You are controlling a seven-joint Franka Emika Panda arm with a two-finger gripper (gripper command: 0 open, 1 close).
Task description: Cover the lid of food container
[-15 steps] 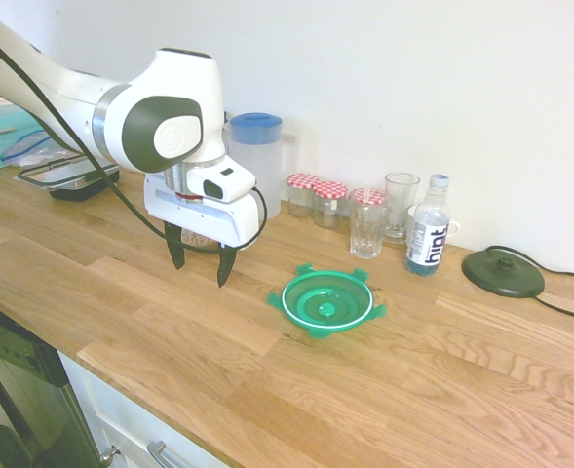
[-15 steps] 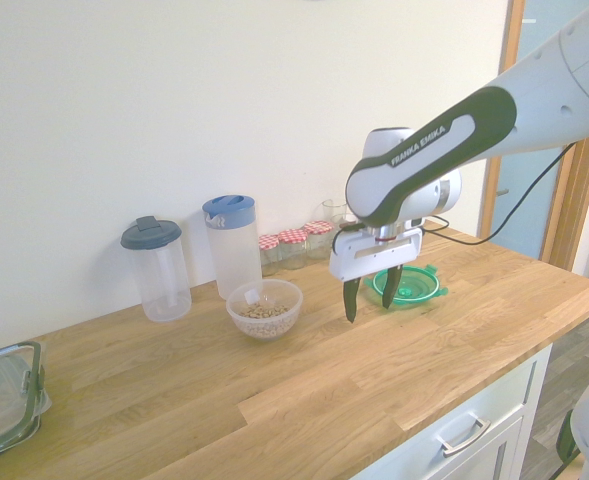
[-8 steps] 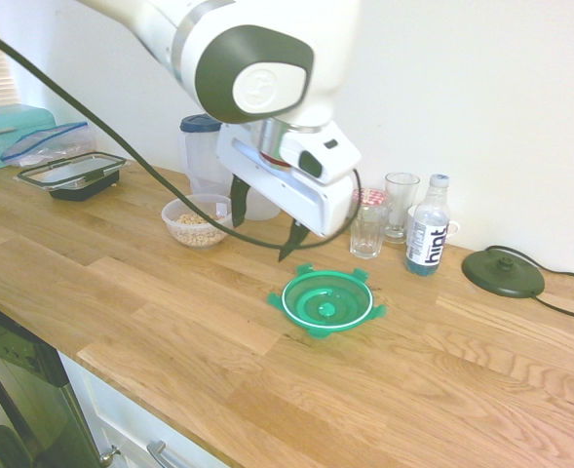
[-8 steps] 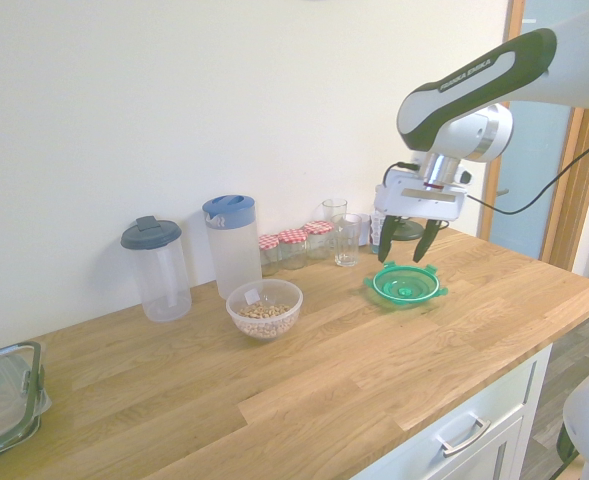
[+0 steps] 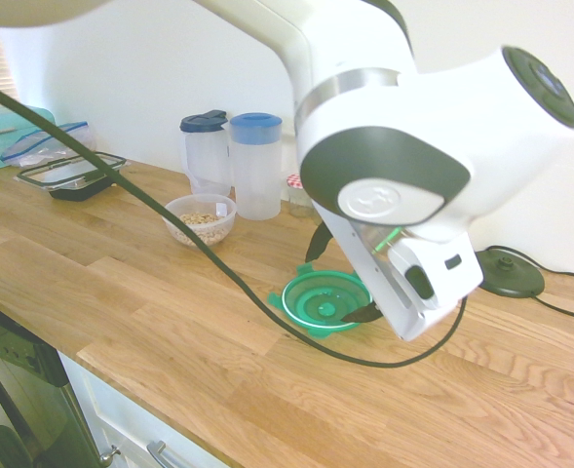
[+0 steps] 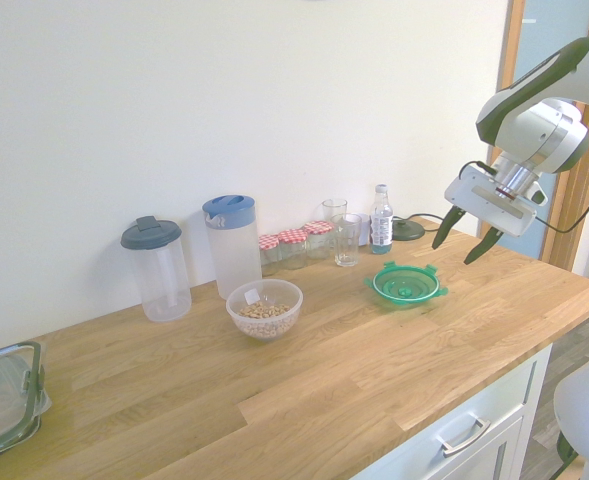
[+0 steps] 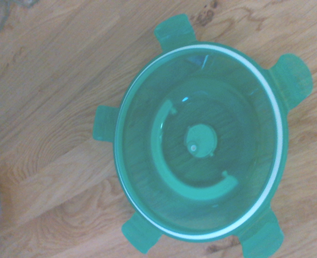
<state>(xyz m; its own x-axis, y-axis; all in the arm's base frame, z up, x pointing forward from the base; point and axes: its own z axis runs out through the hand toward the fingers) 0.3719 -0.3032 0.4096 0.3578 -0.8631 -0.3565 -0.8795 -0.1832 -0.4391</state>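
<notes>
lid (image 6: 405, 283): one round green lid with a white ring and five clip tabs, lying with its hollow side up on the wooden bench (image 6: 304, 380); the wrist view shows it from above, filling most of that picture (image 7: 201, 145). food container (image 6: 265, 307): one small clear bowl with beige grainy food, standing on the bench well apart from the lid and just in front of the blue-lidded jug. claw (image 6: 467, 236): one, empty, its two dark fingers spread wide, tilted downward and hanging in the air beside the lid on the side away from the bowl, touching nothing. in the first exterior view the arm's body hides part of the lid (image 5: 321, 297) and everything behind it. jugs: two clear ones against the wall, one with a dark grey lid (image 6: 157, 267), one with a blue lid (image 6: 233, 243). jars: three small ones with red checked caps (image 6: 292, 246). drinking glasses: two (image 6: 342, 235). water bottle: one (image 6: 380, 219). rectangular clear container: one, at the far end of the bench (image 6: 2, 398).
</notes>
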